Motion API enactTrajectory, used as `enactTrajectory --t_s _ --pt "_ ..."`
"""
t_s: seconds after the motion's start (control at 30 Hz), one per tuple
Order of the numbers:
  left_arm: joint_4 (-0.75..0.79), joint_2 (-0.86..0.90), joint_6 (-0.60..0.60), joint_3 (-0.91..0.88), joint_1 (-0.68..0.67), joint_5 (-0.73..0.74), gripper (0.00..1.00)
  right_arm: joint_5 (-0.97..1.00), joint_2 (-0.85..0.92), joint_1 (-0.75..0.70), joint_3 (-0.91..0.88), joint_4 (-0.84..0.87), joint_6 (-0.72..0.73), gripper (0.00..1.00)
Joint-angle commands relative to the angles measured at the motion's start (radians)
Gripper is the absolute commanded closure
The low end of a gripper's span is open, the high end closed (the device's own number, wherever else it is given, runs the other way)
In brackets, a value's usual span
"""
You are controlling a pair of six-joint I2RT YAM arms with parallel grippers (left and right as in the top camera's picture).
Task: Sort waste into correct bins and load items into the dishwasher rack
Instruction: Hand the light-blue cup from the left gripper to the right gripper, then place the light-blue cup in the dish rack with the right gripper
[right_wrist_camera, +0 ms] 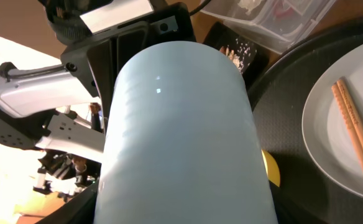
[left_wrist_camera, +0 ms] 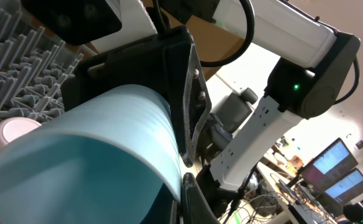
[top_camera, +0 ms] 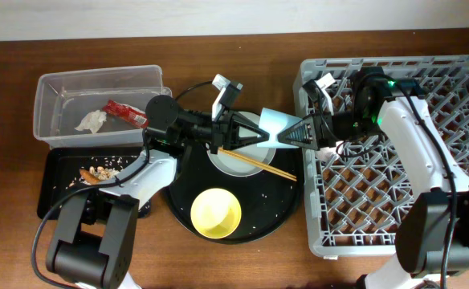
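Handing light blue cup (top_camera: 275,127) across toward dishwasher rack (top_camera: 363,201), I had left gripper shut on its rim; right gripper (top_camera: 292,135) was still closing on it.

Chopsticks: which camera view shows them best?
The overhead view. There the chopsticks lie in full length across the plate. The right wrist view shows only part of them at its right edge, beside the blue cup that fills the picture. The left wrist view does not show them.
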Motion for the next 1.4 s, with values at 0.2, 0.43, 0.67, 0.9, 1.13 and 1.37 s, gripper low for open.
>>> enactTrajectory --t_s 0.2,0.43,0.67,0.9,1.13,1.37 --pt "0.006 -0.004 0.021 0.007 0.0 0.052 0.76 -0.047 -0.014 -0.027 -0.002 0.026 -0.005 0.4" --pt "0.007 -0.004 0.021 0.007 0.0 0.071 0.76 -0.054 -0.014 -0.028 -0.002 0.05 -0.005 0.4" --pt "0.007 -0.004 0.02 0.007 -0.002 0.108 0.76 -0.08 -0.014 -0.028 -0.002 0.072 0.0 0.39" --pt "0.019 -0.004 0.02 0.007 0.028 0.109 0.75 -0.098 -0.014 -0.035 -0.002 0.199 0.106 0.39" --pt "0.023 -0.004 0.048 0.007 0.078 0.088 0.69 0.01 -0.014 -0.113 -0.002 0.242 0.166 0.4" --pt "0.021 -0.004 0.047 0.003 0.105 0.086 0.69 0.356 -0.015 -0.224 0.085 0.325 0.485 0.48"
